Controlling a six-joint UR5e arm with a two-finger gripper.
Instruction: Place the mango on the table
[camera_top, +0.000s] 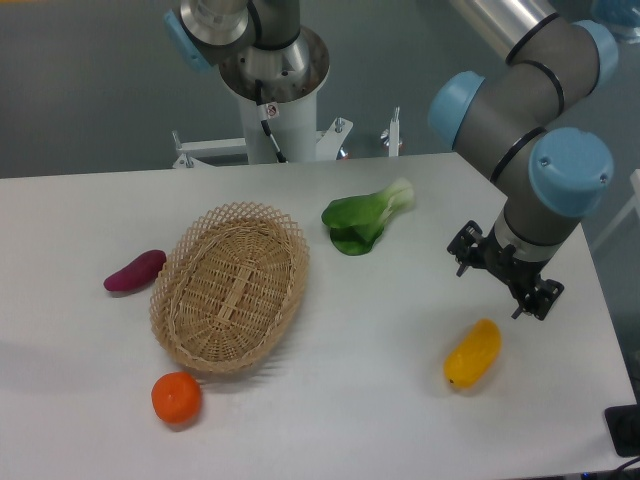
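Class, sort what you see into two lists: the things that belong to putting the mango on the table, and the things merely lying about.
Part of the job: mango, table, gripper.

Lying about: wicker basket, tangerine, purple sweet potato, leafy green vegetable.

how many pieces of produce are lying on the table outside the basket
4: purple sweet potato left of the woven wicker basket, round orange tangerine in front of it, green bok choy right of it, yellow mango far right.
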